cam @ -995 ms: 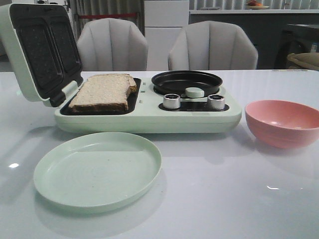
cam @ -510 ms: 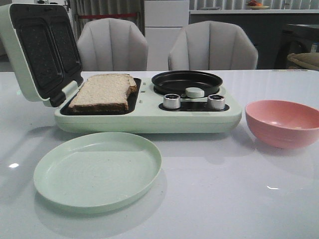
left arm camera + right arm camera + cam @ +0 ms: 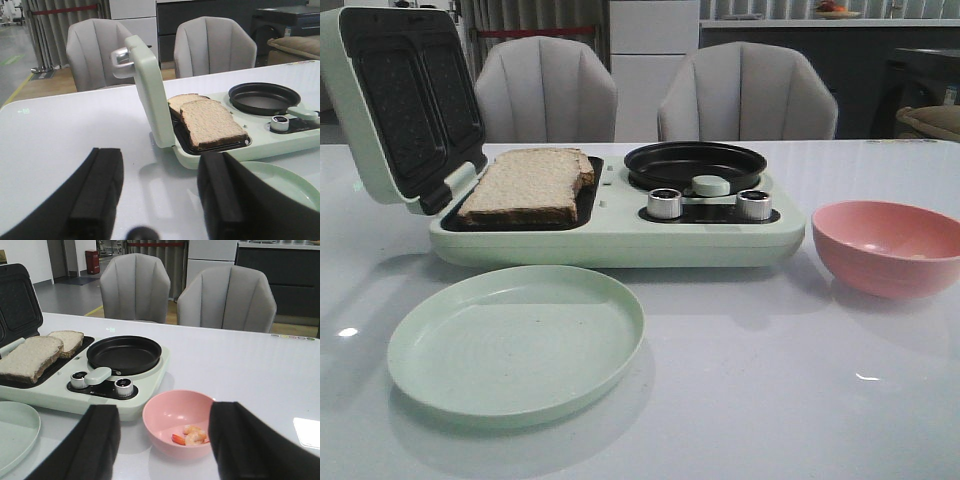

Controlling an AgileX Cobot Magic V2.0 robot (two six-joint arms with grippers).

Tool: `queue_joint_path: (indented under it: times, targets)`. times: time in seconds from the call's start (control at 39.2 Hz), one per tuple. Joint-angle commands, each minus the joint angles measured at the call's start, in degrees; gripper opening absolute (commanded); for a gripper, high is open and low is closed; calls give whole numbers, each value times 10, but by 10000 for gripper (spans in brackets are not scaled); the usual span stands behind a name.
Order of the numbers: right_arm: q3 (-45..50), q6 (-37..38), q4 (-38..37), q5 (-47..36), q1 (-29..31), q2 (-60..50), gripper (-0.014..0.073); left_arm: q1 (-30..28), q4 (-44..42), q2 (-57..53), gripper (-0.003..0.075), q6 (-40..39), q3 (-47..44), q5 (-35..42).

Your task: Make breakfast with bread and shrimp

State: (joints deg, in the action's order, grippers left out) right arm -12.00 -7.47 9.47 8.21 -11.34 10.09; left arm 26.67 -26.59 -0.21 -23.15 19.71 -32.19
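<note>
A: What could trip us up from here?

B: Start with the biggest thing, the breakfast maker (image 3: 620, 235). Its lid (image 3: 395, 100) stands open and leans back on the left; if we swing our left arm in low from that side we could clip it.

A: And the bread (image 3: 532, 185)?

B: Two slices lie overlapping on the grill plate under that lid. Pinching one could drag the other along or tear the crust.

A: The green plate (image 3: 517, 340)?

B: It sits bare on the tabletop (image 3: 770, 400) just in front of the maker, so any reach to the bread passes over it. The frying pan (image 3: 695, 165) sits on the maker's right half, with two knobs (image 3: 664, 203) in front.

A: The shrimp (image 3: 192, 436)?

B: Small, curled at the bottom of the pink bowl (image 3: 890, 247). We judge they could slip, or the light bowl could slide.

A: Our hands?

B: The left hand (image 3: 160, 192) and the right hand (image 3: 165, 440) are both partly open, holding nothing.
</note>
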Motion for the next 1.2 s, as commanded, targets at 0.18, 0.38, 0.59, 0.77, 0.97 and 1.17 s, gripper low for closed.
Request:
queue_joint_path:
  times: [0.18,0.38,0.59,0.77,0.97,1.17]
  targets:
    - [-16,-3,2,-48,3,5,496,5,-3,26,403,-2,55,38]
    - [-16,-3,2,-48,3,5,496,5,-3,125,403,-2,149,38]
    - [-16,-3,2,-48,3,5,496,5,-6,264,403,-2,249,38]
    - [-16,-3,2,-48,3,5,496,5,-26,388,403,-2,338,38]
    - [-16,-3,2,-48,3,5,496,-1,-26,508,403,-14,416,38]
    - [-16,-3,2,-48,-4,5,496,-74,-11,593,403,-47,480,47]
